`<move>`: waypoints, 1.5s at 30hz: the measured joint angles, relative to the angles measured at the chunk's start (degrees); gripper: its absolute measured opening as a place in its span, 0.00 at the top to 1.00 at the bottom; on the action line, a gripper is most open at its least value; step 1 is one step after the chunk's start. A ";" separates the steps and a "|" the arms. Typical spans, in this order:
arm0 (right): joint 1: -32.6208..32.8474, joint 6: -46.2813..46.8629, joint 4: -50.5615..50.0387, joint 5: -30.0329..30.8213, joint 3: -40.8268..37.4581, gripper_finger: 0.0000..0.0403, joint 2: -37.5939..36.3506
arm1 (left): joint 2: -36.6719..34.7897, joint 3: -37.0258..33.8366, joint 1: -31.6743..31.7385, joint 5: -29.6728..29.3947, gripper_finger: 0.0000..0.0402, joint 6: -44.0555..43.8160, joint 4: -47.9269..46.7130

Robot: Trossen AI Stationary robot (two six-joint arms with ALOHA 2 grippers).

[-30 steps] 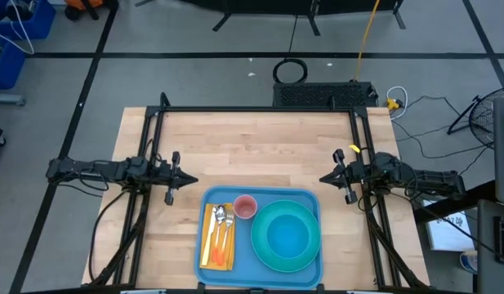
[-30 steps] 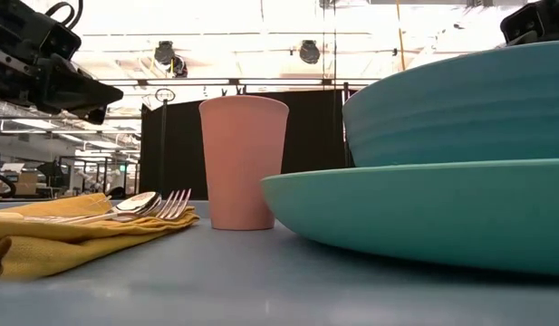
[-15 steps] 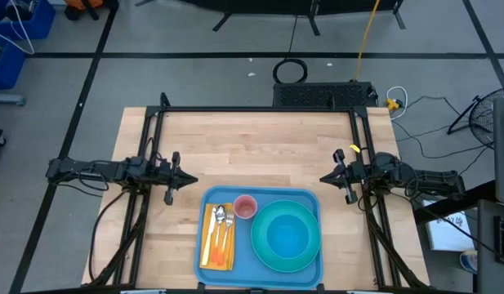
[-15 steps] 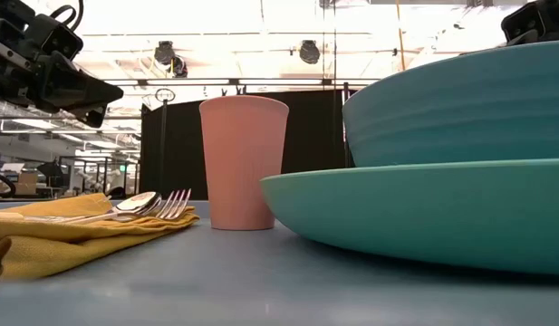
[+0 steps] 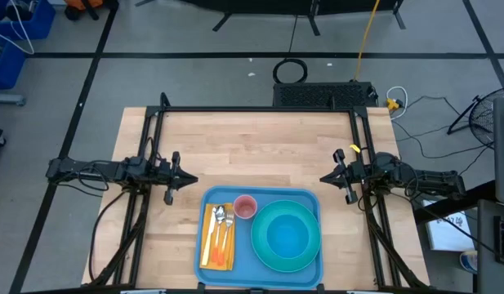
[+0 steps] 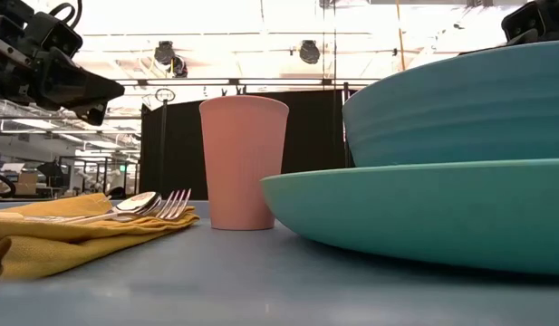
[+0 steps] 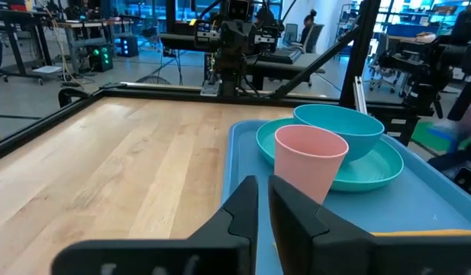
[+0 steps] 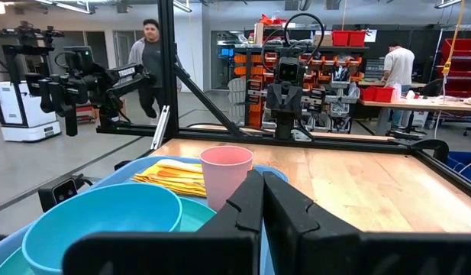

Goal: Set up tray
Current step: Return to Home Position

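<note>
Dark left gripper (image 5: 180,178) and right gripper (image 5: 335,175), both empty, the left slightly open and the right shut, sit at opposite side edges of the tabletop (image 5: 252,143). Between them, at the front edge, lies the loaded blue tray (image 5: 243,242). Homing should run level and outward, clear of the pink cup (image 5: 246,207) and black frame (image 5: 260,109). Bare wood behind the tray gives open room.

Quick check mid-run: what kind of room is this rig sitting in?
Likely a robotics lab or workshop: parts shelves with red bins, another robot arm beyond the table, and a person at a workbench.
</note>
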 joint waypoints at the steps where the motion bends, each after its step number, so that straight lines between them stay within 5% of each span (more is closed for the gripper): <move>1: -0.01 0.00 0.00 0.01 0.00 1.00 0.00 | 0.00 0.00 0.00 0.00 0.90 0.00 0.00; 45: -0.01 0.00 0.04 0.02 0.00 1.00 0.02 | 0.00 0.09 0.00 0.20 0.88 0.04 0.09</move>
